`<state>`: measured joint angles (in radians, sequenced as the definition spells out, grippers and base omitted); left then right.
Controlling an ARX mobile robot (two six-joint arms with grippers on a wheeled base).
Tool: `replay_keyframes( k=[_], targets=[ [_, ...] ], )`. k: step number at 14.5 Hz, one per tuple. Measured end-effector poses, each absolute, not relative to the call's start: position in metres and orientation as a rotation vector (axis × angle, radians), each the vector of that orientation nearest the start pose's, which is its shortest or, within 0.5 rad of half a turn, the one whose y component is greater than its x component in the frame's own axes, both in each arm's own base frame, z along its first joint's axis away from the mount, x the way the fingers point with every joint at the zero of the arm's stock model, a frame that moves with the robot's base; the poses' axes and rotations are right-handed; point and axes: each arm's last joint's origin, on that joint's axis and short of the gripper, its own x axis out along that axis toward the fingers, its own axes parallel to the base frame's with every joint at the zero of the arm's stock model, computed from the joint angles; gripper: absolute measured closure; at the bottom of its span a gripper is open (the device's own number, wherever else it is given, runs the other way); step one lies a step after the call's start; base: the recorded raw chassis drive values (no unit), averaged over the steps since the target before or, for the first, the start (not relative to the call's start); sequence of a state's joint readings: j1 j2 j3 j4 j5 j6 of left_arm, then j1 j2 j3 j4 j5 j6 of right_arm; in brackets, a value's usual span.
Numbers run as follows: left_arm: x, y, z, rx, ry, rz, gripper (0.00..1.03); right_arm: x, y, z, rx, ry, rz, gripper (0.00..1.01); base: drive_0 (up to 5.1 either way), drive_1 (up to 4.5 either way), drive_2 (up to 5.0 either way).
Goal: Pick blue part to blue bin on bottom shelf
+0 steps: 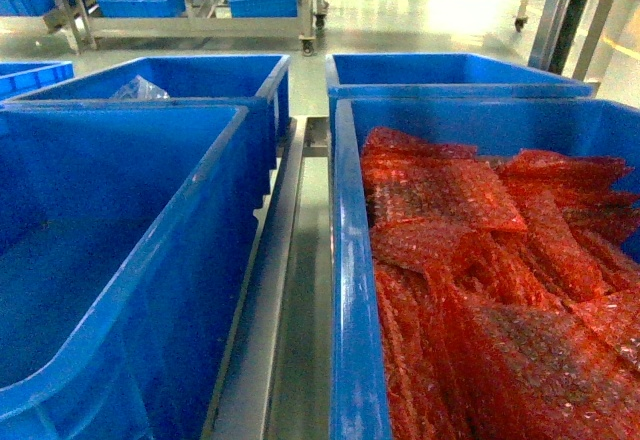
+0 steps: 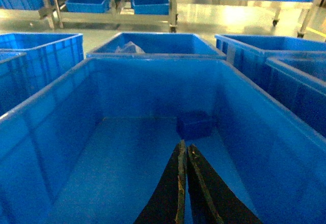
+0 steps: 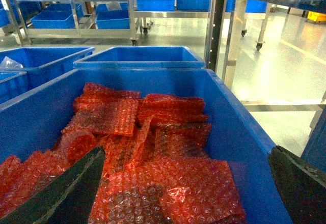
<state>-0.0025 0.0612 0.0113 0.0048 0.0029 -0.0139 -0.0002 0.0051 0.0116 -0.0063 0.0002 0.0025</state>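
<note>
The left end effector [image 2: 183, 155] hangs over a large blue bin [image 2: 61, 96], its two dark fingers pressed together with nothing between them, tips aimed toward the bin's far wall. On the bin floor just beyond those tips sits the blue part [image 2: 195, 124], a small boxy block near the far wall, right of centre. It rests flat; its long axis appears to run roughly left to right across the bin, parallel to the far wall, though blue on blue makes its edges hard to trace.

The right end effector [image 3: 186, 183] is spread wide above a neighbouring bin [image 3: 239, 127]; one dark finger [image 3: 66, 188] shows at the lower left of the right wrist view and the other at the lower right edge, with nothing held. Beneath it the bin is heaped with red bubble wrap sheets [image 3: 147, 147], overlapping at many angles.

In the head view the two big bins stand side by side with a steel rail [image 1: 290, 290] running between them; neither arm appears there. Behind the left bin another bin holds a crumpled clear plastic bag [image 1: 138, 88]. Farther back, steel racks [image 1: 200, 25] on castors carry more blue bins on a glossy floor [image 1: 420, 25].
</note>
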Motion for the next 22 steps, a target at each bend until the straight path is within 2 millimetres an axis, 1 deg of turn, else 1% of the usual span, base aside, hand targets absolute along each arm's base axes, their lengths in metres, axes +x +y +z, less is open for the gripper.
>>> replay_keyframes(
  k=[1, 5, 6, 7, 10, 11, 12, 13, 14, 22],
  targets=[
    [0.0975, -0.0003, 0.1681, -0.013, -0.017, -0.004, 1.01, 0.0973, 0.0, 0.1666, 0.003, -0.002, 0.0, 0.03, 0.0, 0.0, 0.0],
    [0.0975, -0.0002, 0.1665, -0.013, 0.001, -0.002, 1.01, 0.0973, 0.0, 0.1666, 0.003, -0.001, 0.0, 0.03, 0.0, 0.0, 0.0],
    [0.0975, -0.0002, 0.1664, -0.013, 0.001, -0.002, 0.91, 0.0973, 0.0, 0.1666, 0.003, -0.002, 0.0, 0.03, 0.0, 0.0, 0.0],
    [0.0975, -0.0002, 0.1664, -0.013, 0.001, -0.002, 0.77, 0.0973, 0.0, 0.1666, 0.002, -0.002, 0.0, 0.03, 0.0, 0.0, 0.0],
    [0.0975, -0.0002, 0.1664, -0.013, 0.001, -0.002, 0.4, 0.0973, 0.0, 0.1666, 0.003, -0.002, 0.0, 0.03, 0.0, 0.0, 0.0],
    [0.0975, -0.0002, 0.1664, -0.013, 0.001, -0.002, 0.26, 0.0973, 0.0, 0.1666, 0.002, -0.002, 0.0, 0.03, 0.0, 0.0, 0.0],
    [0.0975, -0.0002, 0.1664, -0.013, 0.001, -0.002, 0.13, 0.0973, 0.0, 0.1666, 0.003, -0.002, 0.0, 0.03, 0.0, 0.0, 0.0],
    [0.0975, -0.0002, 0.1664, -0.011, 0.001, -0.002, 0.03, 0.0973, 0.0, 0.1666, 0.002, -0.002, 0.0, 0.03, 0.0, 0.0, 0.0],
    [0.0975, -0.0002, 0.1664, -0.011, 0.001, -0.002, 0.06, 0.0973, 0.0, 0.1666, 0.002, -0.002, 0.0, 0.03, 0.0, 0.0, 0.0],
    [0.0975, -0.0002, 0.1664, -0.011, 0.001, -0.002, 0.05, 0.0973, 0.0, 0.1666, 0.003, -0.002, 0.0, 0.03, 0.0, 0.0, 0.0]
  ],
)
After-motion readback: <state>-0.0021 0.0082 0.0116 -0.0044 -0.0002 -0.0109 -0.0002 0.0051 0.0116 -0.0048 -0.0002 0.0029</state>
